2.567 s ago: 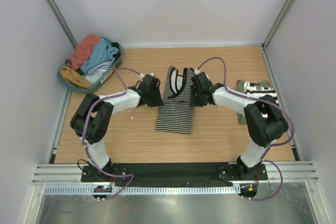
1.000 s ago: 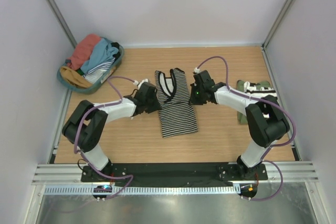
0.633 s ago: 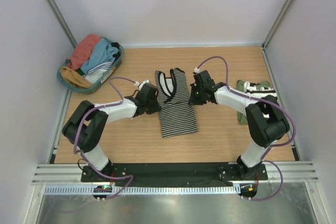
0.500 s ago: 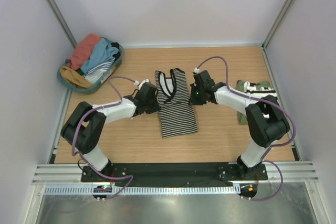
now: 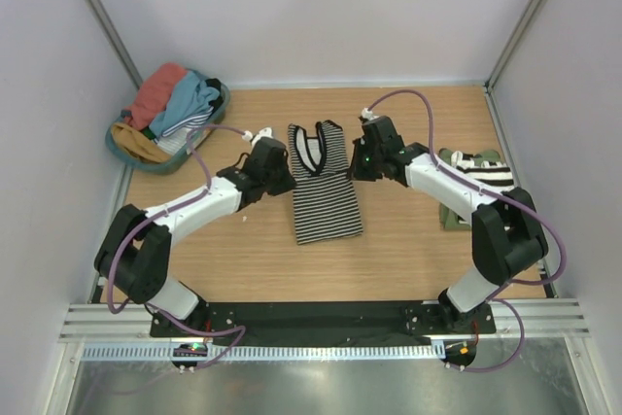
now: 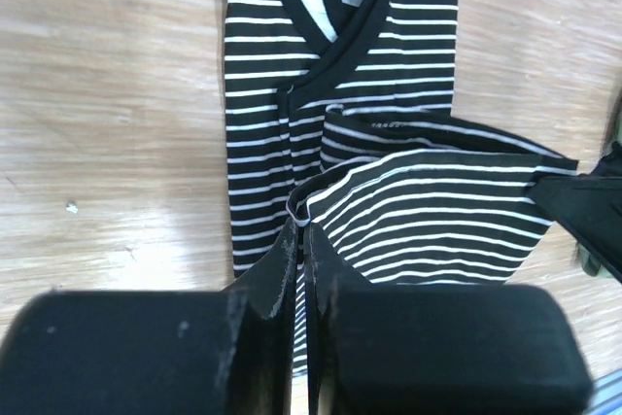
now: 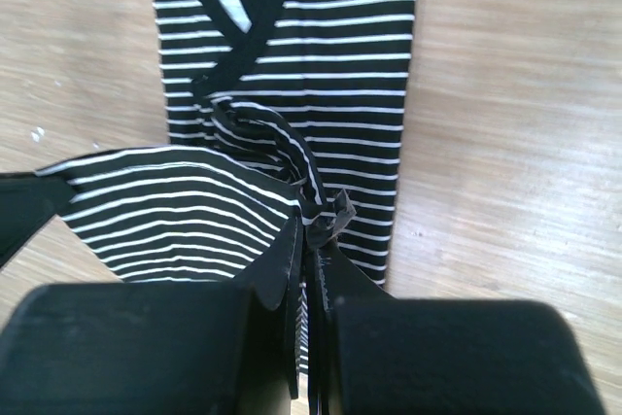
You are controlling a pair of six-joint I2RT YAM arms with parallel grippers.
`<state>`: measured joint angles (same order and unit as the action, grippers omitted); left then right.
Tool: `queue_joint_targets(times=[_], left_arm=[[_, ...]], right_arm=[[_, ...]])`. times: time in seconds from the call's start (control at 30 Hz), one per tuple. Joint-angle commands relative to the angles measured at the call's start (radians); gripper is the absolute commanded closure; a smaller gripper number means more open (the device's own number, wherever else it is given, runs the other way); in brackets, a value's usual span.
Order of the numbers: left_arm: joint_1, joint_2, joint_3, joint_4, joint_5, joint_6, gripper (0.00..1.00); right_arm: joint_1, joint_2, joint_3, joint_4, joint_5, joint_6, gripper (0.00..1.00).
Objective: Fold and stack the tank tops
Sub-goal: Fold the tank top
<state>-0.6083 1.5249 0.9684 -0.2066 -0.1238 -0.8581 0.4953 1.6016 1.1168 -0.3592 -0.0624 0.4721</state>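
A black-and-white striped tank top (image 5: 328,209) lies lengthwise in the middle of the table, neckline at the far end. My left gripper (image 5: 285,178) is shut on its left edge and my right gripper (image 5: 358,164) is shut on its right edge. In the left wrist view the left gripper (image 6: 303,227) pinches a raised fold of the striped top (image 6: 428,211), which stretches across to the other arm. The right wrist view has the right gripper (image 7: 313,230) clamped on bunched striped cloth (image 7: 340,55). Folded tank tops (image 5: 473,174), olive green and striped, lie at the right.
A round teal basket (image 5: 124,150) stands at the far left, holding coral (image 5: 158,90), teal blue (image 5: 190,100) and mustard (image 5: 136,143) tops. Grey walls close in the table on three sides. Both arm bases sit on the black rail (image 5: 321,318) at the near edge.
My left gripper has shut on the striped top's left edge. Both grippers have shifted toward the far side, and the top now lies straighter, with cloth raised between them.
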Motion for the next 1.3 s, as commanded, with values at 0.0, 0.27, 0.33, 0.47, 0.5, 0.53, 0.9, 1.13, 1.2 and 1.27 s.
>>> queue_joint_targets(times=[0.0,0.27,0.33,0.47,0.5,0.53,0.9,1.13,1.2,1.27], left_arm=[[0.004,-0.015,0.073,-0.036,-0.045,0.033,0.98],[0.045,-0.003,0.145,-0.053,-0.042,0.057,0.98],[0.058,0.009,0.158,-0.054,-0.042,0.062,0.98],[0.079,0.046,0.196,-0.054,-0.02,0.067,0.98],[0.082,0.053,0.202,-0.05,-0.019,0.068,0.98],[0.084,0.061,0.208,-0.05,-0.017,0.07,0.98],[0.117,0.156,0.289,-0.043,0.015,0.088,0.99],[0.143,0.19,0.339,-0.045,0.03,0.096,0.99],[0.151,0.198,0.352,-0.045,0.035,0.096,0.99],[0.157,0.215,0.369,-0.043,0.042,0.097,0.99]], right_arm=[[-0.003,0.0,0.101,-0.023,0.033,-0.016,0.99],[-0.009,0.058,0.184,-0.046,0.044,-0.021,0.99],[-0.012,0.07,0.204,-0.041,0.042,-0.018,0.99],[-0.02,0.121,0.248,-0.047,0.039,-0.015,0.99],[-0.021,0.129,0.264,-0.049,0.039,-0.01,0.99],[-0.021,0.136,0.271,-0.05,0.039,-0.01,0.99],[-0.046,0.198,0.359,-0.079,0.047,-0.013,0.99],[-0.07,0.242,0.42,-0.092,0.032,-0.015,0.99],[-0.075,0.262,0.455,-0.099,0.026,-0.02,0.99],[-0.08,0.293,0.492,-0.112,0.027,-0.021,0.99]])
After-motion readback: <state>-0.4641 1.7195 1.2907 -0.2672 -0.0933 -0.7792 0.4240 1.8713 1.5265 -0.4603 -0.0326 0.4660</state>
